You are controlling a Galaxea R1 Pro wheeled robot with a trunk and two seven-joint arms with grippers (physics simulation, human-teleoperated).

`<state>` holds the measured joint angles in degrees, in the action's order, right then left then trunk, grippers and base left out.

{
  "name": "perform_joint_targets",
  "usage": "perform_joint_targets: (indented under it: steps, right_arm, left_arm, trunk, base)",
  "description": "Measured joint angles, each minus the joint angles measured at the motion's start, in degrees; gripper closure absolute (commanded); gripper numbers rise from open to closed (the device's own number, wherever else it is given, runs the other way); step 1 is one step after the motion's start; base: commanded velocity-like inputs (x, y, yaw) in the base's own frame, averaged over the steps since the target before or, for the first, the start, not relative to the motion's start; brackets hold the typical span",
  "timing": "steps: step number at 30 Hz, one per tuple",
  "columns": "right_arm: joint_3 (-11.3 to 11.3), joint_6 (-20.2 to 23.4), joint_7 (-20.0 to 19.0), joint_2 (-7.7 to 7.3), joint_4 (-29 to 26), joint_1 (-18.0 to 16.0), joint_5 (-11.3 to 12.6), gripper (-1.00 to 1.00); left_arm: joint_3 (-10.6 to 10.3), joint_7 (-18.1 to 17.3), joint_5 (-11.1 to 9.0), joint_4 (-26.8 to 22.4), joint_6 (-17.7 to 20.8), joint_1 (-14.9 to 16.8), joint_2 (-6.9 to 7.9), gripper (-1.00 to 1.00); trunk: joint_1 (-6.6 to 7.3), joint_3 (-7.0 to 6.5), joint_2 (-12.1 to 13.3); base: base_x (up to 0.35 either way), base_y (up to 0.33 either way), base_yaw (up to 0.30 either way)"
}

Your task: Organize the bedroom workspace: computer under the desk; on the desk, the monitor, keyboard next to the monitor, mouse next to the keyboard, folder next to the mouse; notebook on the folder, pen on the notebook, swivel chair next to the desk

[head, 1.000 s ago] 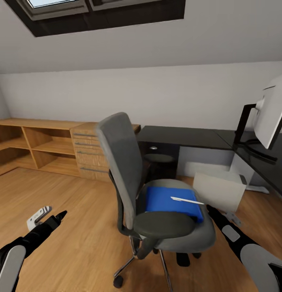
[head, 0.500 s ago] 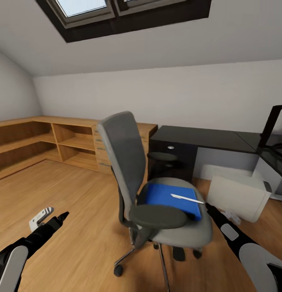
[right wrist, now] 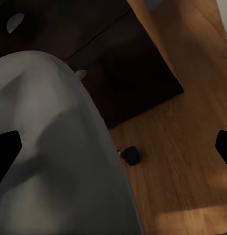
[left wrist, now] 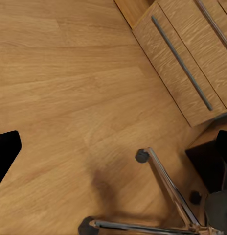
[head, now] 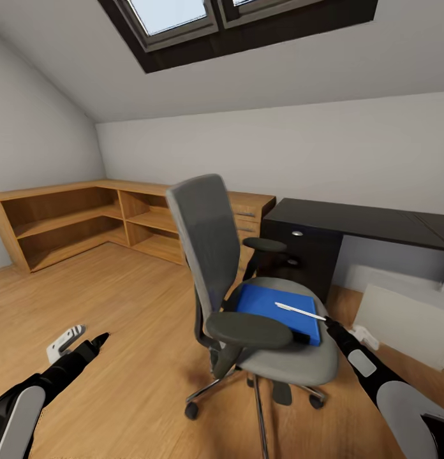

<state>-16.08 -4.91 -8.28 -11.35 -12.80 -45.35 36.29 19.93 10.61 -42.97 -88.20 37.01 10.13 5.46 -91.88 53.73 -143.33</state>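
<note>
A: As the head view looks into the bedroom, where does the swivel chair (head: 247, 299) stand?

B: At centre frame, on the wood floor (head: 120, 306), apart from the black desk (head: 369, 220), which runs along the wall at right of centre. Its tall grey back faces left, and one black armrest (head: 247, 329) lies in front of the seat.

A: What lies on the seat?

B: The blue folder (head: 276, 309) lies flat there. The pen (head: 300, 311), a thin pale stick, rests on top of it, pointing toward the right edge of the frame.

A: Where is the computer?

B: The computer (head: 400, 319), a pale box, sits on the floor at the right edge, below the desk's line. The dark drawer unit (head: 298, 255) shows under the desk top, and the wooden shelves (head: 88, 220) fill the left corner.

A: How do the two grippers stand?

B: The left gripper (head: 78, 341) hangs low at lower left over bare floor, its two fingers spread apart. The right gripper (head: 346, 333) sits at lower right, just beside the seat's edge; whether its jaws are spread or pressed together cannot be told.

A: What do the wrist views add?

B: The left wrist view shows the chair's metal base (left wrist: 162, 196) and castors over floor planks; the right wrist view shows the grey seat (right wrist: 55, 147) and one castor (right wrist: 131, 155).
</note>
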Motion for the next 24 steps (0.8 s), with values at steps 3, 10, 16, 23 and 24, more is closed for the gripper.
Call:
perform_joint_targets:
  steps: [3, 10, 16, 23, 24]
  right_arm:
    - [0.16, -0.01, 0.03, 0.01, -0.13, 0.00, 0.02, -1.00]
    - [0.09, -0.01, -0.01, -0.01, -0.64, 0.00, -0.01, -1.00]
    - [-0.02, -0.02, 0.05, 0.00, -1.19, 0.00, 0.02, -1.00]
    - [0.57, -0.01, -0.09, 0.02, -1.76, 0.00, 0.13, -1.00]
    - [0.58, -0.01, -0.10, 0.02, -1.78, 0.00, 0.14, -1.00]
  left_arm:
    - [-0.50, 0.00, 0.06, 0.00, -0.05, 0.00, -0.01, -1.00]
    - [-4.03, 0.00, 0.18, 0.00, -0.08, 0.00, 0.02, -1.00]
    - [-6.40, 0.00, 0.23, 0.01, -0.07, 0.01, 0.07, -1.00]
    - [-6.65, 0.00, 0.18, 0.03, -0.07, 0.02, 0.07, -1.00]
    - [-6.66, 0.01, 0.17, 0.03, -0.07, 0.02, 0.07, -1.00]
  trunk:
    - [0.00, 0.04, 0.00]
    - [0.00, 0.26, 0.00]
    - [-0.02, 0.46, 0.00]
    - [-0.02, 0.68, 0.01]
    - [-0.02, 0.69, 0.01]
  base:
    - [0.000, 0.000, 0.277]
    - [0.000, 0.000, 0.277]
    - [-0.123, 0.000, 0.276]
    - [-0.240, 0.000, 0.189]
    - [-0.089, 0.000, 0.053]
